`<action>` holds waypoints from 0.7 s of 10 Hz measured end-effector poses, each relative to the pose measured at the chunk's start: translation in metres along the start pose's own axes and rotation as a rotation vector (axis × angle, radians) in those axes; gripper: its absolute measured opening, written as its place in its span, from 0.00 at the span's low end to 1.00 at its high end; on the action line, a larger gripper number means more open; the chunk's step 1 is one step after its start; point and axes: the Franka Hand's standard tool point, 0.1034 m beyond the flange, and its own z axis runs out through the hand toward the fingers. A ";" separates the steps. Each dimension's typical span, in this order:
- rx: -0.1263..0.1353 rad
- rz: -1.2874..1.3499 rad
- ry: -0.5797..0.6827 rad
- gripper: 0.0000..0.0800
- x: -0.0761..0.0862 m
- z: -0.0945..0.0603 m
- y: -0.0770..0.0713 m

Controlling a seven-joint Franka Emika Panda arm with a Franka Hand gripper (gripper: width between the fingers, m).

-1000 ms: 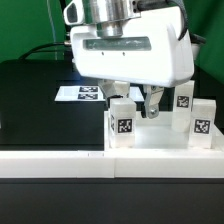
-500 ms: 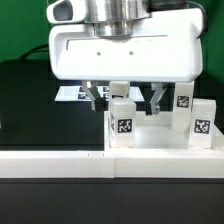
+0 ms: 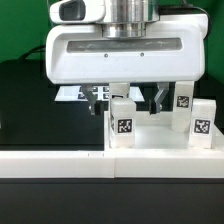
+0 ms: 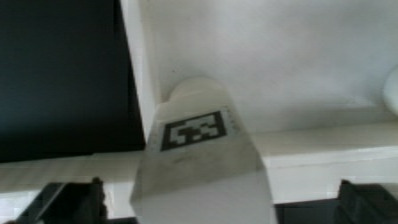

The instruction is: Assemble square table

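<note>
The square table's white top (image 3: 150,138) lies flat with several white tagged legs standing on it: a front left leg (image 3: 121,127), one behind it (image 3: 120,92), and two on the exterior view's right (image 3: 183,101) (image 3: 201,126). My gripper (image 3: 128,98) hangs over the left pair, open wide, its dark fingers (image 3: 97,97) either side of the rear left leg. In the wrist view an upright tagged leg (image 4: 196,135) stands between the open jaws of the gripper (image 4: 217,205) without touching them, on the white top (image 4: 302,60).
The marker board (image 3: 72,94) lies on the black table (image 3: 30,100) behind the gripper, partly hidden. A low white wall (image 3: 50,162) runs along the front edge. Another white rounded part (image 4: 390,92) shows at the wrist view's border.
The hand has turned square to the camera and shifted slightly toward the exterior view's left, so its fingers now straddle the left legs. The jaws stayed open.
</note>
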 end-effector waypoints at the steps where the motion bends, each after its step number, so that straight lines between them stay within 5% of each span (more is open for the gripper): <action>1: 0.000 0.003 0.000 0.65 0.000 0.000 0.000; 2: 0.001 0.086 0.000 0.48 0.000 0.000 0.000; 3: 0.000 0.154 0.000 0.48 0.000 0.000 0.002; 4: -0.002 0.273 0.000 0.36 0.000 0.000 0.003; 7: 0.001 0.611 0.006 0.36 0.000 0.000 0.005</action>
